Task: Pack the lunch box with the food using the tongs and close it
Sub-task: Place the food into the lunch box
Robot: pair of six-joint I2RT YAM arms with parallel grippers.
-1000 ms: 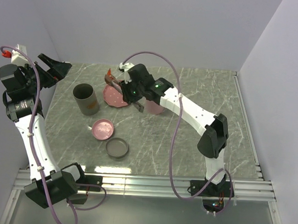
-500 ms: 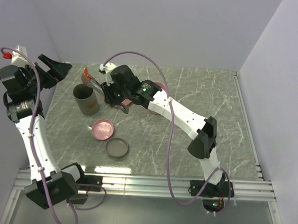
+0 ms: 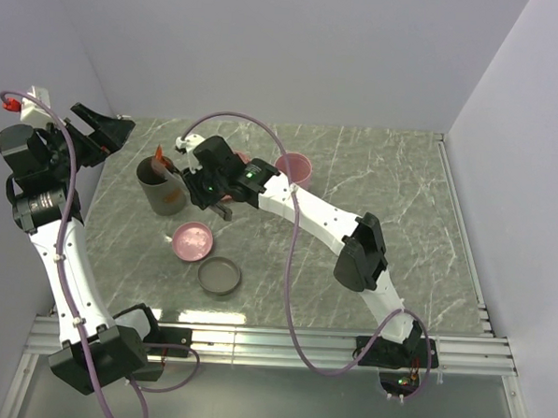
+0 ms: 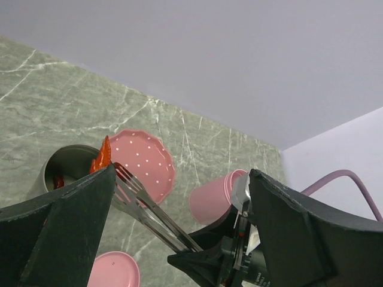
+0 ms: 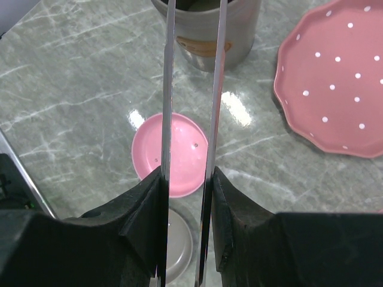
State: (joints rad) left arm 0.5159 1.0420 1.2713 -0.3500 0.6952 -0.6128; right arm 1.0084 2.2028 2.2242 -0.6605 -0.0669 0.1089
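Tongs, red strip — now over lunch box

In the right wrist view the tongs run off the top edge, tips unseen, the lunch box loses its rim there, and the dotted plate is cut by the right edge.
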